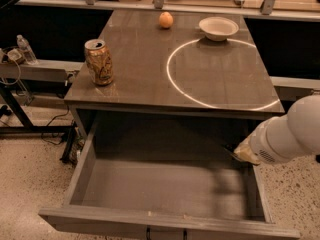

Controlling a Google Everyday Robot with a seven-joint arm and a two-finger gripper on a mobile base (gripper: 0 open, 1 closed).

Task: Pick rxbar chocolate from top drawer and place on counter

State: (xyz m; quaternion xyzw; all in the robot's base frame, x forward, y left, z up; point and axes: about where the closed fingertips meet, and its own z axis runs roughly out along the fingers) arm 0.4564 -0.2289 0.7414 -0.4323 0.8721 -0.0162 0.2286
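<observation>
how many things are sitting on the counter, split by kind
soda can: 1
orange: 1
bowl: 1
total: 3 on the counter
The gripper is not counted; it is low at the right side of the open top drawer.

The white arm enters from the right edge, its thick, rounded forearm sloping down and to the left. The tan gripper at its end is shut on a small dark item, just above the right side of the open drawer.
</observation>
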